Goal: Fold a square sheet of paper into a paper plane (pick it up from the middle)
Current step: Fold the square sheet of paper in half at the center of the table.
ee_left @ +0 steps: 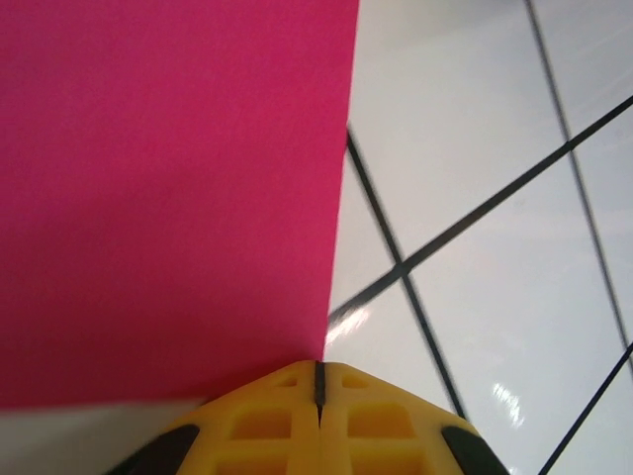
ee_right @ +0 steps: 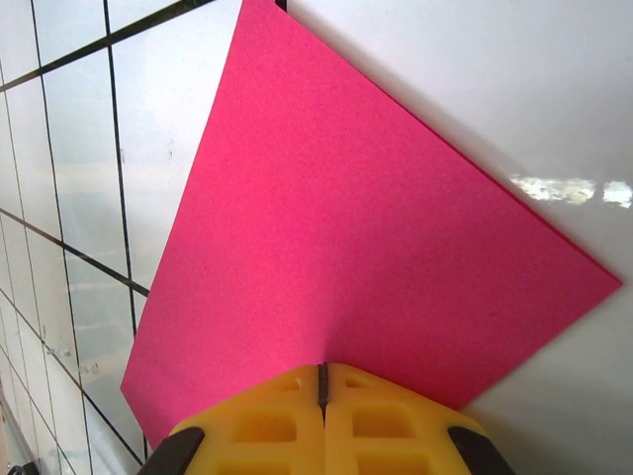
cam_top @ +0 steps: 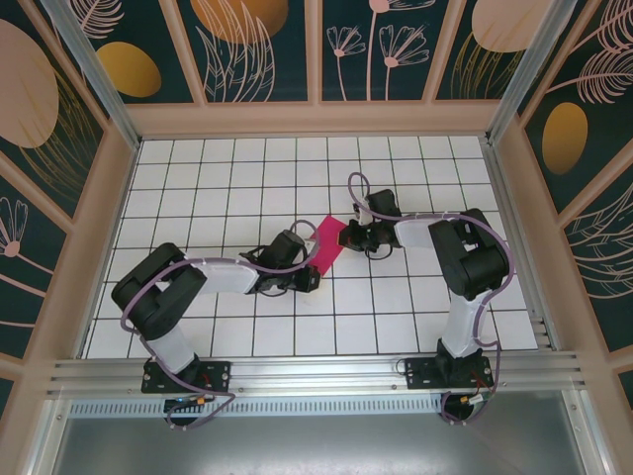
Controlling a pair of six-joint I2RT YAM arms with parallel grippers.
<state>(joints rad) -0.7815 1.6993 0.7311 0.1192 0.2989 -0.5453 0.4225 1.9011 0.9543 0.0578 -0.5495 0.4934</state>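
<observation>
The square sheet of paper [cam_top: 327, 245] is being pinched from two sides over the table [cam_top: 218, 188].
Thin, light, limp stock, easily creased: it is being judged best taken gently by its edges. The left gripper [ee_left: 318, 384] is being clenched at a corner, the right gripper [ee_right: 322, 384] along an edge; both seem to be nipping it.

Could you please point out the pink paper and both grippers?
pink paper [ee_right: 356, 247]: right wrist view, its middle.
left gripper [ee_left: 318, 381]: left wrist view, between fingertips.
right gripper [ee_right: 322, 381]: right wrist view, between fingertips.
</observation>
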